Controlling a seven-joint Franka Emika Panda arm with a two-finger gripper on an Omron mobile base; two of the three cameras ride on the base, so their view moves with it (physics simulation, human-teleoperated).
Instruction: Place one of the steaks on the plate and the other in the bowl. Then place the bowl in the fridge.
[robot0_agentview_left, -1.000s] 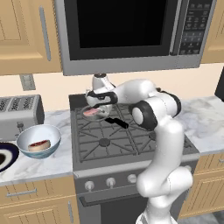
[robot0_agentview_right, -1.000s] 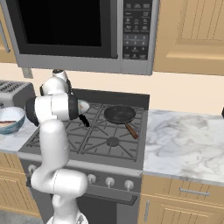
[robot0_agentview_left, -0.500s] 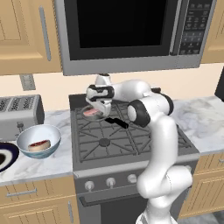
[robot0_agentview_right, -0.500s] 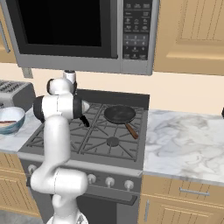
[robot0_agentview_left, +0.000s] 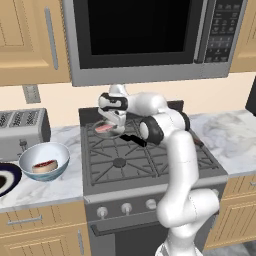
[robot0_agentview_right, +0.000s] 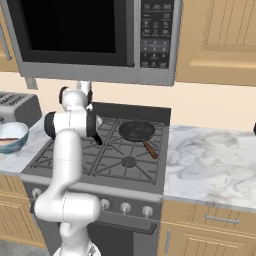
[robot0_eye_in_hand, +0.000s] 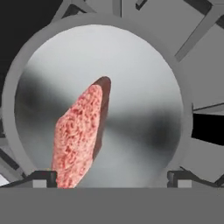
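My gripper (robot0_agentview_left: 113, 126) hangs open just above a shallow silver pan (robot0_agentview_left: 118, 133) on the stove's back-left burner. In the pan lies the pale pink steak (robot0_agentview_left: 104, 128). Seen from the hand, this steak (robot0_eye_in_hand: 78, 135) runs lengthwise close to the left fingertip (robot0_eye_in_hand: 43, 177), with the pan's silver floor (robot0_eye_in_hand: 140, 87) all around it. The dark red steak (robot0_agentview_left: 44, 165) rests in the pale blue bowl (robot0_agentview_left: 30, 157) on the counter left of the stove. The bowl (robot0_agentview_right: 15, 134) also sits at the left edge of the right base view. The dark plate (robot0_agentview_left: 5, 179) lies at the far left. The fridge is out of view.
A silver toaster (robot0_agentview_left: 22, 131) stands behind the bowl. A dark pan (robot0_agentview_right: 136, 131) with a brown handle sits on the back-right burner. The microwave (robot0_agentview_left: 150, 35) hangs low over the stove. Marble counter (robot0_agentview_right: 210, 160) stretches to the right.
The hand has sunk a little closer to the silver pan and the pink steak, and the elbow has swung. The jaws stay open.
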